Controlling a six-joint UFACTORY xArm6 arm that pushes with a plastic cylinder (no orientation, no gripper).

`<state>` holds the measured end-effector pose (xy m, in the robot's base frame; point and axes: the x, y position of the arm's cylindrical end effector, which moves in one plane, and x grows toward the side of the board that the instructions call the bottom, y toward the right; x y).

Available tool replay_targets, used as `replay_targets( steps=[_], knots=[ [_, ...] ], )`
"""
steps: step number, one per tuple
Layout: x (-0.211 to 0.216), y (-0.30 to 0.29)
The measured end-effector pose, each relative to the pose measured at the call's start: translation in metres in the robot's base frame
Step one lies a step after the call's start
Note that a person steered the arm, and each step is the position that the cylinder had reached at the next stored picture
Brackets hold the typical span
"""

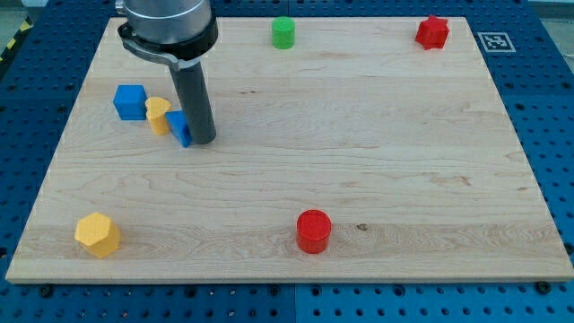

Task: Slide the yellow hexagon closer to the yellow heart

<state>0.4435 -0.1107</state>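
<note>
- While the small yellow hexagon block [97, 234] lies alone near the bottom-left corner of the pale wooden board [359, 161], it sits well apart from every other block.
- Toward the view's top from it, the small yellow heart block [158, 115] stands in the upper left part of the board.
- Just beside the heart on the view's left is a blue cube [130, 101]; on its right, touching or nearly so, is a second blue block [180, 127], its shape partly hidden.
- Against that second blue block's right side rests my tip [202, 141], the lower end of the straight dark rod [194, 99], far from the hexagon.
- No pincer is fitted, so nothing opens, closes or grips.
- A red cylinder [314, 231] sits near the bottom edge, about midway across.
- A green cylinder [283, 32] stands at the top edge, and a red star-like block [432, 32] near the top-right corner.
- Blue perforated table surface [547, 108] surrounds the board.
</note>
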Motion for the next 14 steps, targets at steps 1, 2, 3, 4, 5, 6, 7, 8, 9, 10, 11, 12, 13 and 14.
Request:
replay_targets(
  steps=[1, 2, 3, 4, 5, 6, 7, 8, 9, 10, 11, 12, 13, 14],
  knots=[
    [0.055, 0.037],
    [0.130, 0.058],
    [0.174, 0.063],
    [0.175, 0.061],
    [0.175, 0.055],
    [0.175, 0.031],
    [0.175, 0.002],
    [0.175, -0.030],
    [0.175, -0.078],
    [0.175, -0.087],
    [0.173, -0.088],
    [0.165, -0.094],
    [0.144, -0.094],
    [0.125, -0.097]
  ],
)
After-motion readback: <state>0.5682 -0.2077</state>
